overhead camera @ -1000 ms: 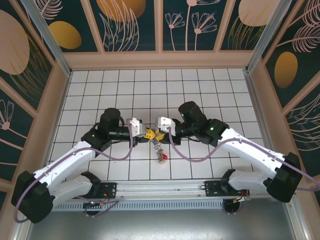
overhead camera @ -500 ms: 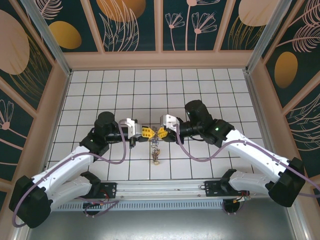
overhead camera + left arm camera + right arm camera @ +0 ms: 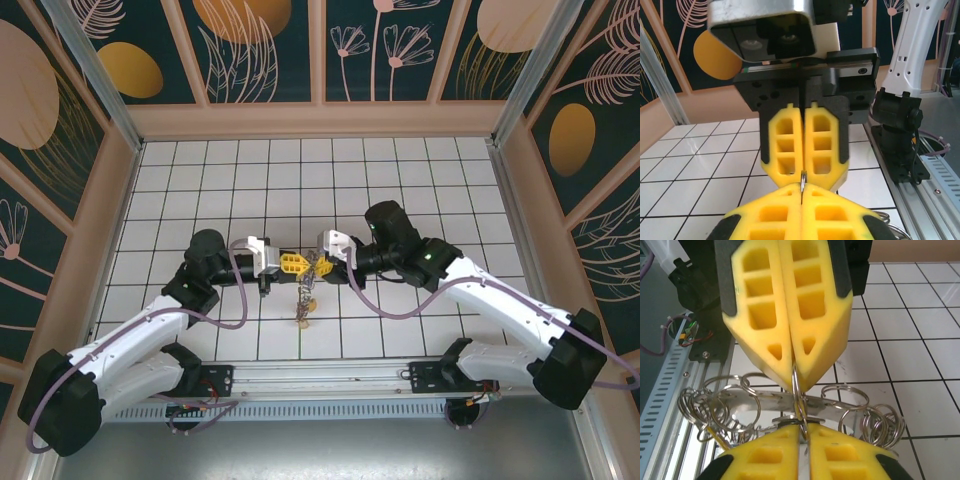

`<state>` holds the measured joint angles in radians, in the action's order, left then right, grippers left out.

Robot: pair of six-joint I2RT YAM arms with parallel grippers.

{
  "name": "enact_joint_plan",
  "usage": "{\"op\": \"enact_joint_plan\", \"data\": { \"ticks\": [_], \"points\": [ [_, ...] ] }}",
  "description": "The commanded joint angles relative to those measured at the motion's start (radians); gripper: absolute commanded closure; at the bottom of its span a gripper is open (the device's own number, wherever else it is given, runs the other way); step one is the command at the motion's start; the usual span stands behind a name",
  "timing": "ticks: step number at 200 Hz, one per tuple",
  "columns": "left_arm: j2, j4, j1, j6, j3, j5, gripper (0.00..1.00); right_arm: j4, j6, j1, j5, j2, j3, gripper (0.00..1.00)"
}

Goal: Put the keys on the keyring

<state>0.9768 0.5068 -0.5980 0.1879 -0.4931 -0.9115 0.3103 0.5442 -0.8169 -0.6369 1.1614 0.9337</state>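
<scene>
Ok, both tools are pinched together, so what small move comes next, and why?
Probably hold the left tool still and twist the right tool slightly. Both are shut tip to tip on one small ring, with the keys dangling below.

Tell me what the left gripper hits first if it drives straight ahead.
The left gripper would likely meet the right gripper first: their yellow fingertips face tip to tip, both pinching one thin silver wire ring with barely a gap.
</scene>
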Motion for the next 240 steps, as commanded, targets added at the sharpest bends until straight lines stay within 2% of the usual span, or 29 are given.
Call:
{"op": "enact_joint_plan", "data": {
  "ticks": [1, 36, 44, 62, 77, 101, 240],
  "points": [
    [-0.017, 0.144, -0.004, -0.045, 0.002, -0.009, 1.0, -0.018, -0.001, 0.001, -0.023, 0.017, -0.009, 1.0],
    [-0.015, 0.201, -0.005, -0.08, 0.023, -0.005, 1.0, -0.019, -0.01, 0.0, -0.029, 0.035, -0.004, 1.0],
    [-0.015, 0.214, -0.005, -0.086, 0.029, -0.003, 1.0, -0.019, -0.01, -0.001, -0.028, 0.037, -0.003, 0.94],
    [-0.013, 0.217, -0.004, -0.09, 0.034, -0.006, 1.0, -0.039, -0.014, 0.001, -0.024, 0.018, -0.012, 0.9],
    [-0.015, 0.212, -0.003, -0.09, 0.037, -0.01, 1.0, -0.054, -0.016, 0.006, -0.024, -0.006, -0.017, 0.83],
    [-0.018, 0.206, -0.004, -0.088, 0.038, -0.022, 1.0, -0.052, -0.007, 0.021, -0.047, -0.038, -0.016, 0.78],
    [0.006, 0.216, -0.005, -0.097, 0.03, -0.05, 1.0, -0.085, 0.023, 0.014, -0.116, -0.005, 0.016, 0.75]
  ]
}}
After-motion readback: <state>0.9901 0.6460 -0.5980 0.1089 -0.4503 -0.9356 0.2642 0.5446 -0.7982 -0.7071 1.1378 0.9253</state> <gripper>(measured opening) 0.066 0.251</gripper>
